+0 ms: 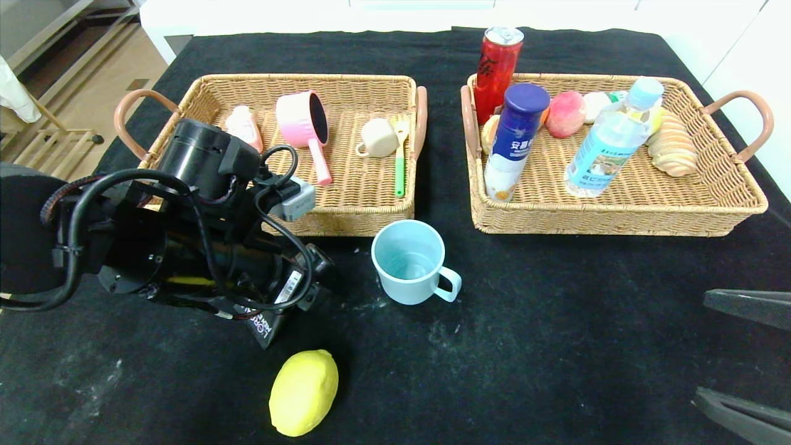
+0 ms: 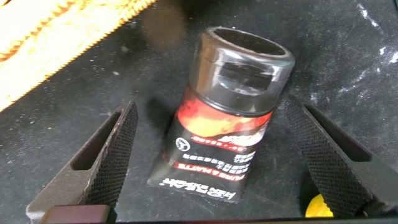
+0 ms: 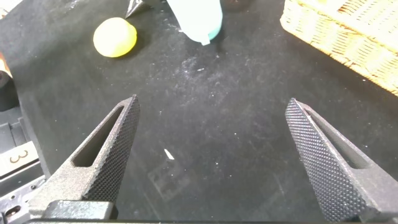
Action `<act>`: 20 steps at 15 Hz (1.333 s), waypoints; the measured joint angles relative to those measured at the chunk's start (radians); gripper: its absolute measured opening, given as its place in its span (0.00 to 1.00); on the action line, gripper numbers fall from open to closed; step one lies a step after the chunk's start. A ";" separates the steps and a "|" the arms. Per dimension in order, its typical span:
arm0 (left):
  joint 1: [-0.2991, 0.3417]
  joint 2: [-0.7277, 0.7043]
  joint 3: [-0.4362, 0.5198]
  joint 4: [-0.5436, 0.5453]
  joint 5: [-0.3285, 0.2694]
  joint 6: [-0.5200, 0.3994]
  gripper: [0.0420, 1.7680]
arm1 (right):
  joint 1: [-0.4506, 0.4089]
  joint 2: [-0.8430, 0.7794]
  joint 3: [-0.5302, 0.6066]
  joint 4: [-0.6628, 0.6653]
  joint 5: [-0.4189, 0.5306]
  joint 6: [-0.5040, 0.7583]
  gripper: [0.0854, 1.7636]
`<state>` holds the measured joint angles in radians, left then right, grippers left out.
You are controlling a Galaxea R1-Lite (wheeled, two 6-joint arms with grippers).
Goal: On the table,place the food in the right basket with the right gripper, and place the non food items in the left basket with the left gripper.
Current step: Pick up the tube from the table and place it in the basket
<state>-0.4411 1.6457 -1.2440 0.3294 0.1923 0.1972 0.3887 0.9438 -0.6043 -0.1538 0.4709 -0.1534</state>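
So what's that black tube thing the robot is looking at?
The tube is a squeeze tube with a big black flip cap, a red and orange middle and a flat crimped black end with white print. It looks plastic. It lies on the black table, between the open fingers of the left end effector, untouched.

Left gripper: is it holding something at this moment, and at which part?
Nothing is held. The left gripper is open, its fingers on either side of a black tube lying on the table, not touching it. The right gripper is open over bare cloth.
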 joint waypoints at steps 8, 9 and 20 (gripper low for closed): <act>0.000 0.016 0.005 0.000 -0.001 -0.004 0.69 | -0.009 0.006 0.000 0.000 0.000 -0.002 0.97; 0.000 0.016 0.007 -0.001 -0.001 -0.004 0.61 | -0.009 0.007 0.000 0.000 0.000 -0.002 0.97; -0.002 0.013 0.020 -0.001 -0.004 -0.003 0.38 | -0.010 0.017 0.007 0.000 -0.001 -0.005 0.97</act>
<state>-0.4430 1.6583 -1.2243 0.3279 0.1879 0.1938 0.3785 0.9606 -0.5968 -0.1538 0.4698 -0.1581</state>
